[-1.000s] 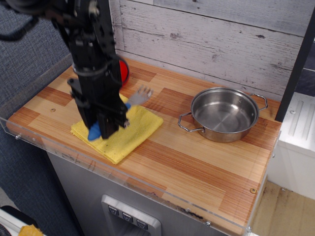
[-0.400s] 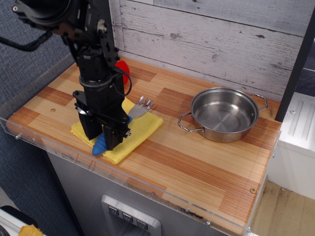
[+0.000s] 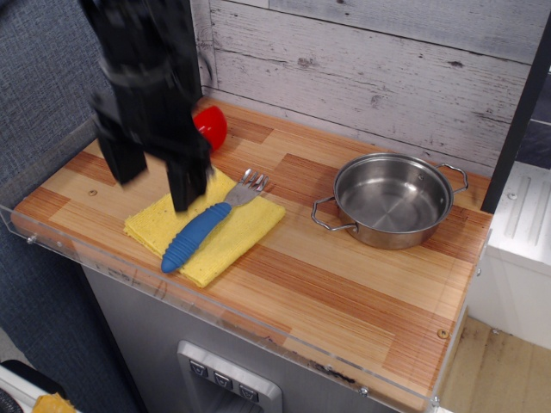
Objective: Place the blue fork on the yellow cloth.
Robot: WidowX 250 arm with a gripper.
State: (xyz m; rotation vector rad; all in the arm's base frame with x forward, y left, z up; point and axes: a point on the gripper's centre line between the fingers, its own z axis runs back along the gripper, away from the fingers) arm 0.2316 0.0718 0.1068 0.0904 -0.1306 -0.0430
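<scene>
Presently, single view. Fork [image 3: 196,234]: lying diagonally on the cloth [image 3: 245,225], tines at 1 o'clock, handle end at 7 o'clock just over the cloth edge. Gripper [image 3: 155,170]: blurred, raised above the cloth at 10 o'clock, fingers spread, empty. Pot [image 3: 392,201]: at 3 o'clock, apart. Step judged: placement done; next, arm retreat only.

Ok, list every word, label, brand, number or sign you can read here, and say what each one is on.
None can be read.
The blue fork, yellow cloth, steel pot and red object show no print.
The gripper is motion-blurred; no marking shows.
The buttons below the counter bear marks too small to read.
</scene>
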